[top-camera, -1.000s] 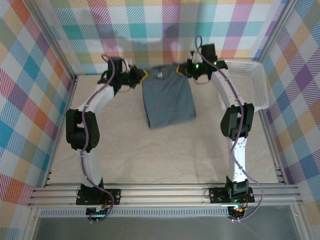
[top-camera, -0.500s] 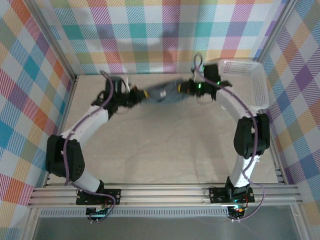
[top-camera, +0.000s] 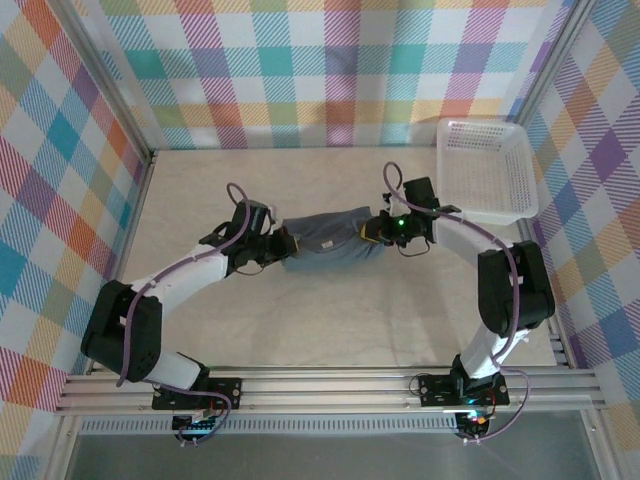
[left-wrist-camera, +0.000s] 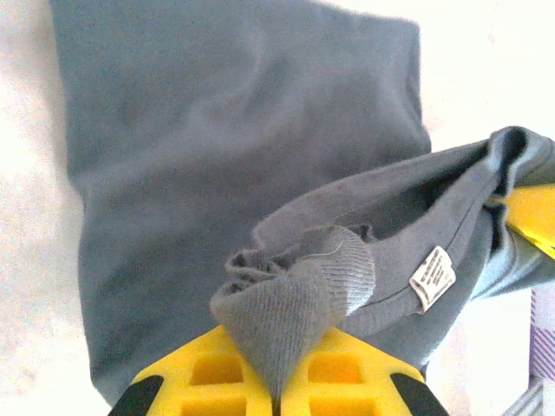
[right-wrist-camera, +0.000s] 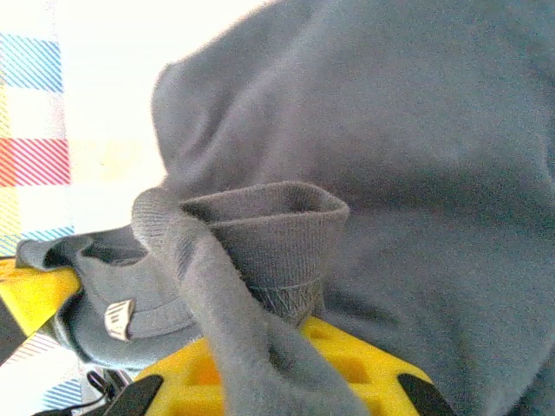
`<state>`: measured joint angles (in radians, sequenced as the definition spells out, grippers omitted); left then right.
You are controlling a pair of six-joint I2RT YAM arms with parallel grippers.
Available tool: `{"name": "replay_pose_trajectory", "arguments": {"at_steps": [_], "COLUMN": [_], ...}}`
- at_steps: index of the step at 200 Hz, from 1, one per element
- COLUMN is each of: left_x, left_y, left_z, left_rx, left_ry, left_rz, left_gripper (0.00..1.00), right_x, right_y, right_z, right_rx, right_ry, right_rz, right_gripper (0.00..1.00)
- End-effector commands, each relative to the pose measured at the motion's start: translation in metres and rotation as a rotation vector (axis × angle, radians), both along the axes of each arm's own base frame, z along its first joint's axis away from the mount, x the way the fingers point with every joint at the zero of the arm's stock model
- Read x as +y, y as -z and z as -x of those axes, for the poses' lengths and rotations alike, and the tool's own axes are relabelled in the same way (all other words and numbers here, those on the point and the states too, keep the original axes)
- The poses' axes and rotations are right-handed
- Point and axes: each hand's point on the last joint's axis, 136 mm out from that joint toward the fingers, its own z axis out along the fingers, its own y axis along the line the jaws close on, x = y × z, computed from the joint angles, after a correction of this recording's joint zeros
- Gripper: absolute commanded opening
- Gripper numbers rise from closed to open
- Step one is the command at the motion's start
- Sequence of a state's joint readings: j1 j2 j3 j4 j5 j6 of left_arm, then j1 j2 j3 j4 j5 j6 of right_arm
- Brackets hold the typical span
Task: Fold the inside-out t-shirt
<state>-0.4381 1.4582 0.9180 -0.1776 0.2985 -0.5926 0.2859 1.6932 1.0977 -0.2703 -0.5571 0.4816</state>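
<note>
The dark grey t-shirt is held up over the middle of the tabletop. It is stretched between the grippers. The two grippers are at its ends, the left gripper on the left and the right gripper on the right. Both are squeezed tight on the cloth.

Up close, the yellow fingers of the left gripper pinch a ribbed bit of the neck edge. The cloth stands up there in a little puff. Past it, more of the shirt is spread out below. A small white tag shows on the neck seam.

The right gripper pinches a ribbed bit too, folded over its yellow fingers.

A white basket sits at the far right corner, apart from the shirt.
</note>
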Motion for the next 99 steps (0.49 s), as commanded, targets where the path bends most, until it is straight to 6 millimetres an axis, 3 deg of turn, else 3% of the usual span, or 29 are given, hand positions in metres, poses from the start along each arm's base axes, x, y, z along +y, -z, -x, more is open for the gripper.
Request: {"name": "replay_pose_trajectory", "arguments": {"at_steps": [1, 17, 37, 69, 85, 99], "left_x": [0.001, 0.005, 0.008, 0.011, 0.01, 0.007], "left_y": [-0.033, -0.031, -0.021, 0.031, 0.047, 0.046], "left_z": [-0.039, -0.065, -0.097, -0.128, -0.132, -0.133], "left_rx": [-0.207, -0.251, -0.293, -0.209, -0.201, -0.206], "left_ry": [0.004, -0.008, -0.03, -0.04, -0.048, -0.038], "left_rz": [-0.085, -0.157, -0.247, -0.281, -0.265, -0.249], "left_gripper": [0.0, 0.0, 0.0, 0.0, 0.0, 0.16], "right_x": [0.002, -0.002, -0.006, -0.002, 0.002, 0.001], "right_y": [-0.029, -0.027, -0.008, 0.028, 0.041, 0.041], "right_z": [-0.027, -0.048, -0.072, -0.089, -0.091, -0.091], "right_rx": [-0.134, -0.149, -0.157, -0.113, -0.081, -0.069], "right_ry": [0.024, 0.066, 0.101, 0.091, 0.072, 0.076], "right_rz": [-0.009, 0.037, 0.098, 0.131, 0.121, 0.13], "right_gripper": [0.0, 0.0, 0.02, 0.03, 0.11, 0.29]}}
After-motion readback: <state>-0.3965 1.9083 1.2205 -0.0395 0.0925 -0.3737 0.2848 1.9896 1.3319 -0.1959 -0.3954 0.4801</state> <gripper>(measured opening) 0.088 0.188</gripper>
